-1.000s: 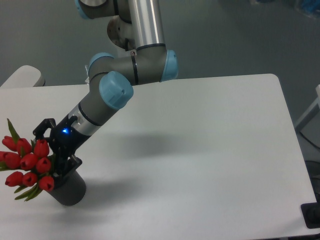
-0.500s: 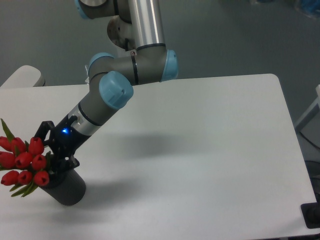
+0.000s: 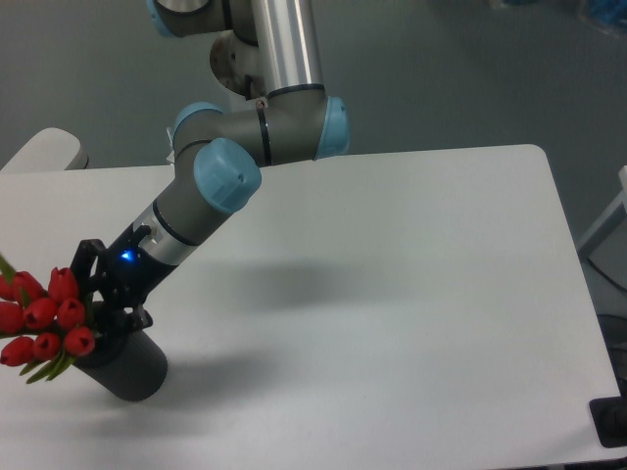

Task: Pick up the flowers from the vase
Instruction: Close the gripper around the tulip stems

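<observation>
Red tulip buds of the flowers (image 3: 44, 321) bunched at far left edge of view, green leaf tips poking out below and above; bunch leaning out to the left, partly cut by frame edge; stems hidden behind black gripper (image 3: 98, 318), so cannot tell whether stem ends sit inside the vase (image 3: 125, 365) or above its rim. Dark grey matte vase standing tilted on white table (image 3: 392, 294) near front left corner, mouth turned toward the flowers and covered by gripper body. Gripper fingers (image 3: 86, 264) lying just beside the buds, closed in around stem zone; appears clamped on the bunch, contact itself not visible. Small blue light lit on gripper wrist (image 3: 127, 258). Grey arm (image 3: 265, 127) with pale blue joint caps slanting down from top centre to the gripper; soft shadow of arm on tabletop to the right of vase. Nothing standing between arm and vase. Pale rounded object (image 3: 44, 149) beyond left rear table edge, kind not identifiable; dark grey floor behind table; black fitting (image 3: 612, 421) at lower right corner of view, beside table edge; light-coloured strip of furniture at right edge, mostly cut off. No brand marks, labels or readable writing on arm, gripper, vase or table at this resolution.
</observation>
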Motion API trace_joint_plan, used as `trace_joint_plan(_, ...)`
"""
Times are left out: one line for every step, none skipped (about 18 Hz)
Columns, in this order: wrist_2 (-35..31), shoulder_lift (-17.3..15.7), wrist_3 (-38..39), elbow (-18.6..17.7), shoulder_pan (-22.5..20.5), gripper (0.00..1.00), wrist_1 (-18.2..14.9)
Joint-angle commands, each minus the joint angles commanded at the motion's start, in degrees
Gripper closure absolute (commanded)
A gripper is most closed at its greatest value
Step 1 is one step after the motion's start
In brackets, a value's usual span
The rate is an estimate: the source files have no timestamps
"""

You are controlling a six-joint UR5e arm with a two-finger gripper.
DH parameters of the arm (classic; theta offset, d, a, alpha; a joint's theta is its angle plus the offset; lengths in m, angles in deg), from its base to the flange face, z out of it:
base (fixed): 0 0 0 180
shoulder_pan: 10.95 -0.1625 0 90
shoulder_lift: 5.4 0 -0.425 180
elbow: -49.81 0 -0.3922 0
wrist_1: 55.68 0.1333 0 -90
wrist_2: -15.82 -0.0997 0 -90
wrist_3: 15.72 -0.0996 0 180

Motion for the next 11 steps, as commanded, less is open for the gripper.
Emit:
trace_joint_plan(0.0,-0.2,0.0,0.0,0.0,0.66,0.1)
trace_joint_plan(0.0,-0.3,0.0,0.0,0.0,0.66,0.0)
trace_joint_plan(0.0,-0.3,-0.1,0.0,0.0,0.66,0.0)
trace_joint_plan(0.0,-0.4,-0.3,-0.1,0.0,0.66,0.0)
trace_joint_plan(0.0,-0.4,-0.5,-0.1,-0.1,0.66,0.0)
trace_joint_plan(0.0,-0.6,-0.4,-0.1,-0.1,0.66,0.0)
trace_joint_plan(0.1,-0.8,-0.4,0.0,-0.3,0.66,0.0)
trace_joint_plan(0.1,-1.1,-0.4,0.0,-0.3,0.66,0.0)
trace_joint_plan(0.1,-1.3,-0.4,0.1,-0.4,0.67,0.0)
trace_joint_plan(0.3,-1.6,-0.3,0.3,-0.5,0.67,0.0)
trace_joint_plan(0.4,-1.9,-0.1,0.5,-0.6,0.67,0.0)
